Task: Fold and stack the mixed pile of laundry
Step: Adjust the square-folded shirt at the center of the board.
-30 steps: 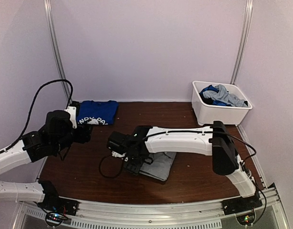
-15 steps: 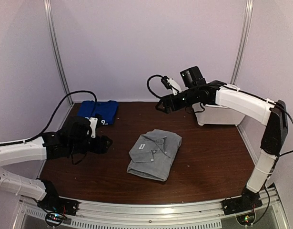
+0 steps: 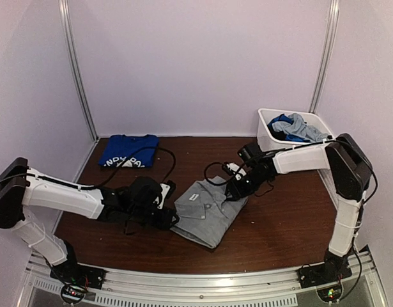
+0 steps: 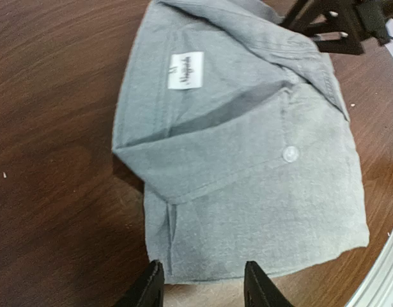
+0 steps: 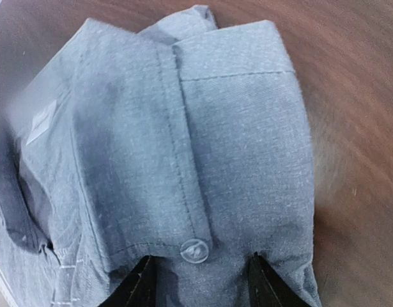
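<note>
A folded light-grey shirt [image 3: 206, 210] lies in the middle of the table, its white label [image 4: 185, 70] and a button [image 4: 289, 153] facing up. My left gripper [image 3: 172, 219] sits low at the shirt's left edge. Its jaws [image 4: 202, 291] are open and straddle the hem. My right gripper [image 3: 234, 190] is at the shirt's far right edge, open, with its fingers [image 5: 139, 285] resting on the cloth on either side of the button [image 5: 195, 249]. A folded royal-blue shirt [image 3: 127, 152] with white print lies at the back left.
A white bin [image 3: 271, 152] at the back right holds crumpled blue and grey garments [image 3: 298, 128]. Black cables trail over the table by both wrists. Walls close in the back and both sides.
The left arm swept in from the table's left to the grey shirt's left edge. The right arm came down from high at the back to the shirt's far right edge. Both jaws narrowed.
</note>
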`<state>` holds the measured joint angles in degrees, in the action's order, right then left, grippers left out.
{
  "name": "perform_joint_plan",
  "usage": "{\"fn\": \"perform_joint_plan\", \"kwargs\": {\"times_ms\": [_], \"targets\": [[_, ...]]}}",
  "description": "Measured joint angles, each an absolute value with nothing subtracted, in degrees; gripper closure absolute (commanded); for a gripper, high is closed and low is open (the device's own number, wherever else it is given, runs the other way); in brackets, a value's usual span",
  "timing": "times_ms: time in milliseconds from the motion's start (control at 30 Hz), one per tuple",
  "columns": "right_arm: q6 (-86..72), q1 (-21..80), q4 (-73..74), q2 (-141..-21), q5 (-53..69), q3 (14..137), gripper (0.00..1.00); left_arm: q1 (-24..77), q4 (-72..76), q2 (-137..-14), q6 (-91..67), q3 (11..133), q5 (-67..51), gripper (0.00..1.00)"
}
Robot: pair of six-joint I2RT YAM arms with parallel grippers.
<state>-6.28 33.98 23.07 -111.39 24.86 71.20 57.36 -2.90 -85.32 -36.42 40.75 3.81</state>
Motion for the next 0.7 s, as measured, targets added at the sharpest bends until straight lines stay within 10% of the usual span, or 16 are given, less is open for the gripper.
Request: {"fn": "perform_joint_plan", "kwargs": {"times_ms": [400, 700], "targets": [[-21.8, 50.5, 17.5, -82.3, 31.6, 46.4, 0.37, 43.9, -6.5, -74.6, -34.8, 37.9, 5.9, 0.4], [-23.9, 36.6, 16.9, -74.5, 27.9, 41.5, 0.4, 44.1, -4.9, -73.4, -33.1, 36.6, -1.9, 0.4]]}}
